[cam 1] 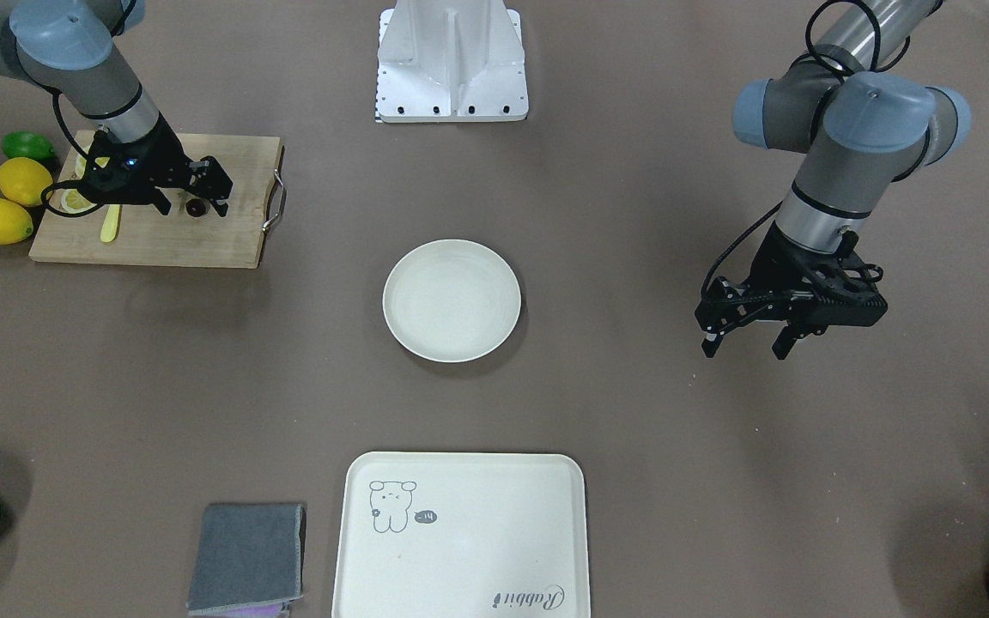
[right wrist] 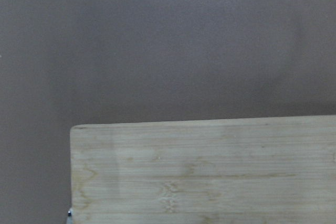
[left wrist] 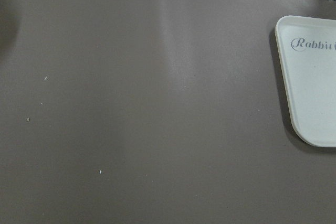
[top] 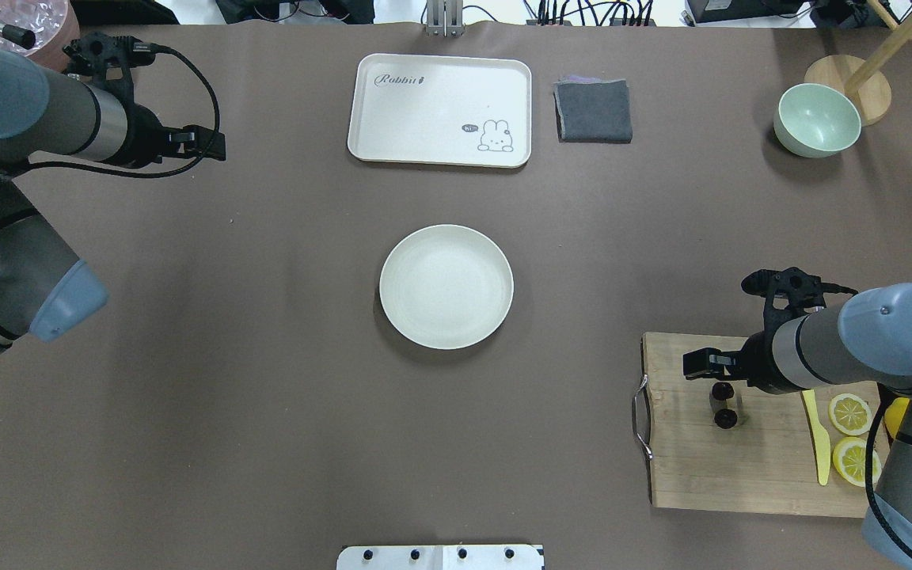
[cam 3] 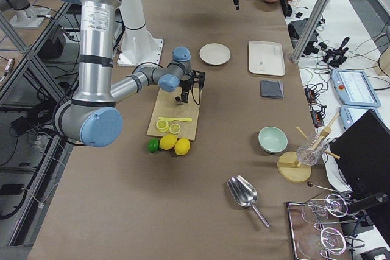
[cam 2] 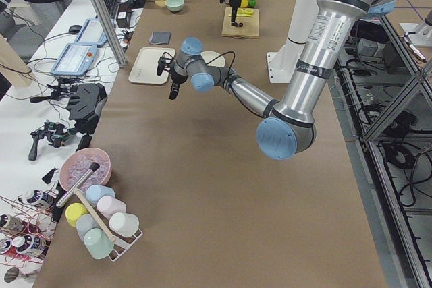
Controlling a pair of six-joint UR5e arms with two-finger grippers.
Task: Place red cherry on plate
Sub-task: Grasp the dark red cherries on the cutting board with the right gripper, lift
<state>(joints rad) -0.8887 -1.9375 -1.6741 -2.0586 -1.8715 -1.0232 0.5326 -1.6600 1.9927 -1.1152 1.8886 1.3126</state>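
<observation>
right tool (cam 1: 192,206) points straight down, spread wide above red cherry (cam 1: 195,209).

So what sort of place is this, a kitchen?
Probably a robotics lab, not a kitchen: two robot arms at a brown-covered table, control tablets on a side bench, and a cutting board with lemon slices staged like props.

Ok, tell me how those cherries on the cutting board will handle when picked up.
The cherries look tiny, round and glossy: likely light, slippery, apt to roll on the flat board. They seem paired, so one may dangle.
</observation>
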